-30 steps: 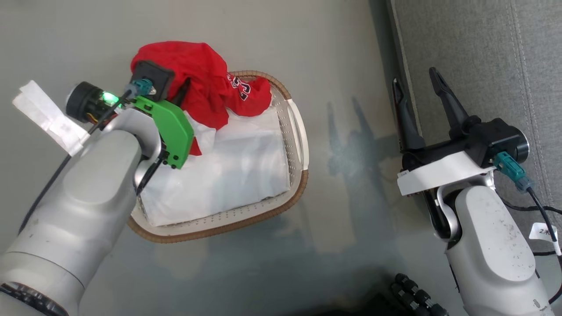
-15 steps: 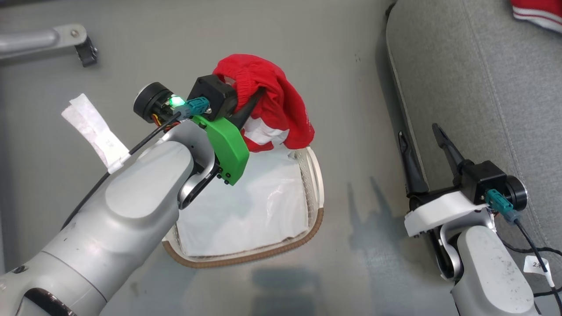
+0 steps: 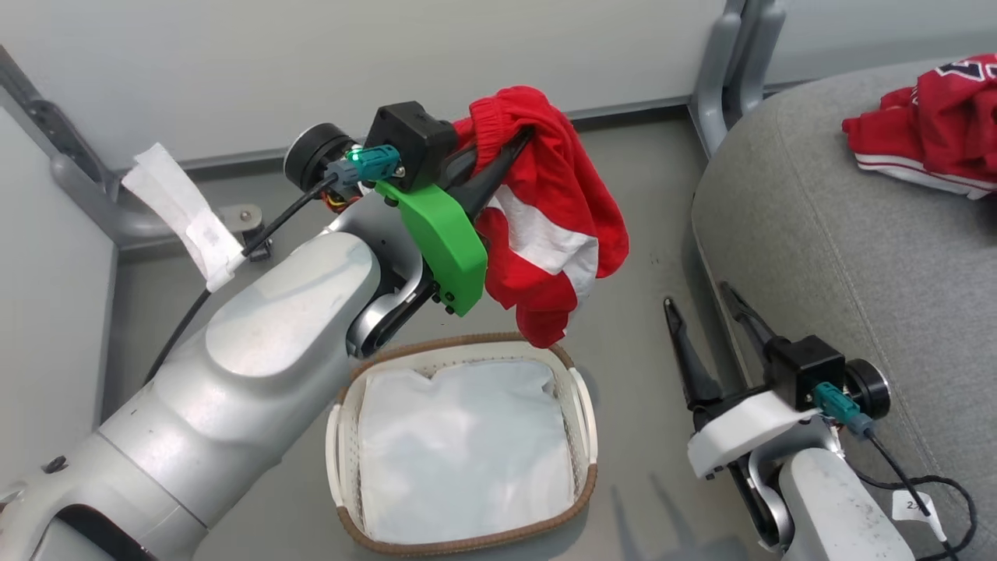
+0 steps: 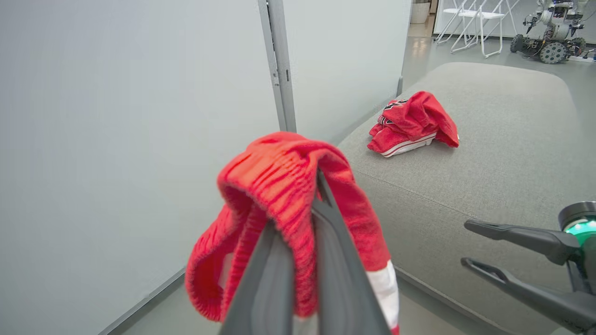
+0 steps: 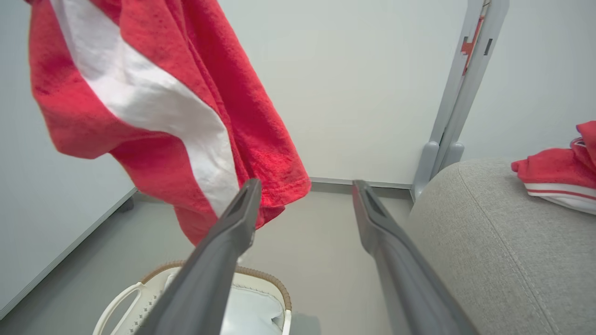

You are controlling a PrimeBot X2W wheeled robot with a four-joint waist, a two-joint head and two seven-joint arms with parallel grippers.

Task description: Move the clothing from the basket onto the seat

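The left arm is angled up from the lower left of the head view, forearm pale grey, wrist bent above the basket [image 3: 580,475]. The left gripper [image 3: 514,148] is clamped on the ribbed waistband of the red shorts [image 3: 561,226], fingers aimed toward the seat [image 3: 841,257]. The shorts hang clear above the basket's far rim, with a white side stripe showing. Only the white sheet [image 3: 467,452] is seen lying in the basket. A green bracket [image 3: 444,241] and a lit green lamp are seen at the left wrist.

The right arm is held low at the lower right. The right gripper [image 3: 699,296] has its fingers spread wide with nothing between them, pointing up just beside the seat's front edge.

A red jersey [image 3: 927,125] is bunched on the seat, well apart from both grippers. Black white-edged lettering is seen on it, cut off and not readable. A white tag [image 3: 907,505] on the right arm's cable is marked with a "2"; the rest is too small. Print on the paper tag [image 3: 183,210] on the left cable cannot be read.
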